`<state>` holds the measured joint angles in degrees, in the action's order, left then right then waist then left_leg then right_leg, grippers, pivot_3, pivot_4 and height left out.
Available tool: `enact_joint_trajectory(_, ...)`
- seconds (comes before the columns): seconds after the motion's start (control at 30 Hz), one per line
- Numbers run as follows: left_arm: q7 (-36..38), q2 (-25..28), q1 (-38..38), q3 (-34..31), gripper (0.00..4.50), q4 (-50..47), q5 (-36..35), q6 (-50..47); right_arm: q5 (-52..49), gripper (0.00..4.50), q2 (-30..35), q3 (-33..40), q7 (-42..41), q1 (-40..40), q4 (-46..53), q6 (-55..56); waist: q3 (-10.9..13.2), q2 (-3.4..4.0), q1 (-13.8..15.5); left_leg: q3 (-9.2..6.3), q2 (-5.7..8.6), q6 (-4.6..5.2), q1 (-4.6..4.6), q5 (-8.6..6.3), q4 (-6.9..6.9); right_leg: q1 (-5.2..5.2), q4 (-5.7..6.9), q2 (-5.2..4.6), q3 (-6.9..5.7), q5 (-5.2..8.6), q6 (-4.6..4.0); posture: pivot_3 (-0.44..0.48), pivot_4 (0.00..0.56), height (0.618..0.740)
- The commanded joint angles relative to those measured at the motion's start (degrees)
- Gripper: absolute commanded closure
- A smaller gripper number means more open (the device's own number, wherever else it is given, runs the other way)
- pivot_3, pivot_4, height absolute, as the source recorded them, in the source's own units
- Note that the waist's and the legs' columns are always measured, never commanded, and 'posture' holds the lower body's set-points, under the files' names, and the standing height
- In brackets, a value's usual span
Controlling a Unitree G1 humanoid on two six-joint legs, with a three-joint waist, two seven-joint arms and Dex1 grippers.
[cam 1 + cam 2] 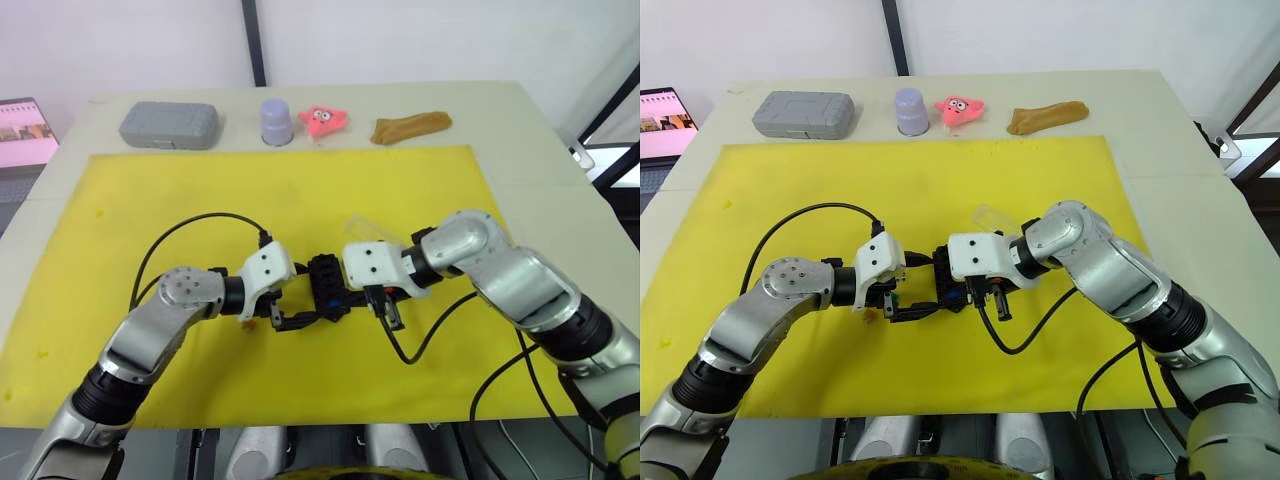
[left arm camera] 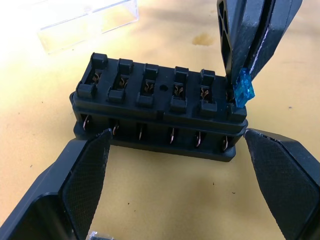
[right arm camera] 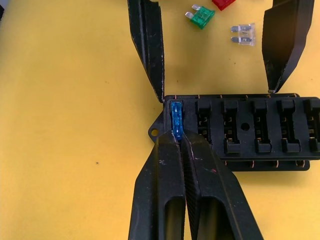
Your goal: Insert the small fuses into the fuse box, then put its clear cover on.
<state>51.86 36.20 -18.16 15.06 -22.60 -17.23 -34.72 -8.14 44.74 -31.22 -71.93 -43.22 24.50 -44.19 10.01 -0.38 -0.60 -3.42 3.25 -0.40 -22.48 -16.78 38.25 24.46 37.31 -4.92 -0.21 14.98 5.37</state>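
Observation:
The black fuse box (image 2: 160, 100) lies on the yellow mat (image 1: 300, 190) between my two grippers. My right gripper (image 3: 180, 137) is shut on a teal-blue fuse (image 3: 176, 120), holding it upright in the end slot of the box (image 3: 240, 132). My left gripper (image 2: 175, 137) is open, with its fingertips (image 3: 159, 85) against the box's long side. Left of the box lie a green fuse (image 3: 201, 16), a red fuse (image 3: 222, 2) and a pale clear fuse (image 3: 243, 34). The clear cover (image 2: 85, 20) rests on the mat just behind the box. The other slots look empty.
Along the table's far edge stand a grey case (image 1: 169, 124), a lavender cup (image 1: 277, 121), a pink toy (image 1: 323, 119) and a brown object (image 1: 410, 126). A laptop (image 1: 25, 130) sits at the far left. Black cables (image 1: 190, 225) loop from both wrists.

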Motion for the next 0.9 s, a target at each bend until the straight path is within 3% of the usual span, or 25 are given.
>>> enact_joint_trajectory(0.03, -0.03, 0.04, -0.16, 0.05, 0.07, -1.65, 0.0, 0.5, 0.65, 4.5, 0.45, -0.07, 0.43, 0.3, 0.99, 0.31, 0.0, 0.0, 0.0, 0.0, 0.0, 0.0, 0.0, 0.0, 0.0, 0.0, 0.0, 0.0, 0.0, 0.0, 0.0, 0.0, 0.15, 0.731)
enact_joint_trajectory(0.9, 0.36, -0.25, -0.35, 0.12, 0.07, -1.42, 0.41, 0.73, 0.84, 4.5, 0.57, -1.27, 1.24, 0.61, 2.46, -1.23, 0.0, 0.0, 0.0, 0.0, 0.0, -0.01, 0.0, 0.0, 0.0, 0.0, 0.01, 0.0, 0.0, 0.0, 0.0, 0.0, 0.15, 0.731)
